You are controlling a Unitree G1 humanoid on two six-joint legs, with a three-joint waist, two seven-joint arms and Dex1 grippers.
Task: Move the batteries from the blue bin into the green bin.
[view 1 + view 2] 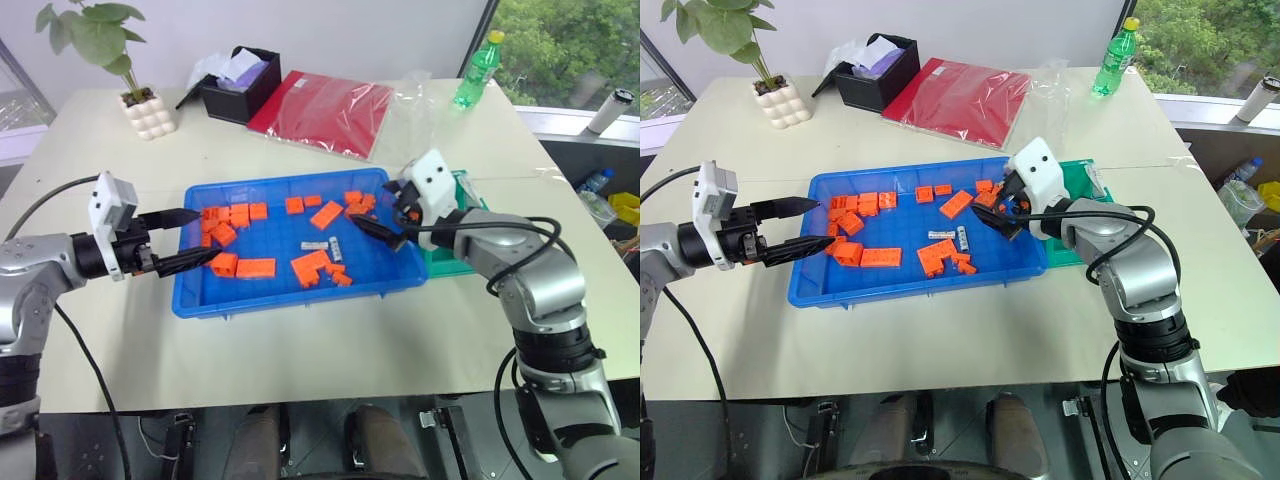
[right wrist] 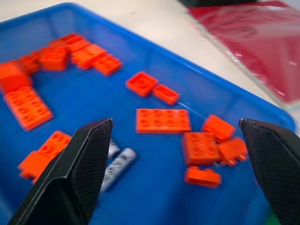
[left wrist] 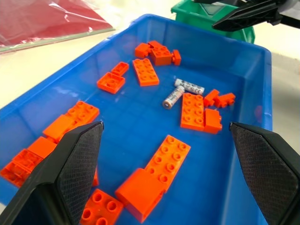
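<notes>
Your left hand hangs over the left end of the blue bin, fingers spread wide, nothing between them. Your right hand sits over the bin's right end, jaws also wide apart and empty, pointing in toward the middle.

The batteries lie on the bin floor right of centre, two pale grey cylinders touching at an angle, close beside a long orange block. From the head views they are only small pale specks among the orange blocks; your left wrist view shows them plainly, with printed wrappers and one metal end cap. Your right wrist view catches them low between its fingers, partly hidden by one fingertip.

The green bin stands just beside the blue bin's right end, mostly hidden behind your right forearm in the head views; the left wrist view shows its rim past the bin's far wall.

The table is pale cream. Toward its far edge: a potted plant near the far left corner, a black box with papers, a red bag, clear plastic, and a green bottle near the far right corner. Windows with foliage lie beyond that corner.
</notes>
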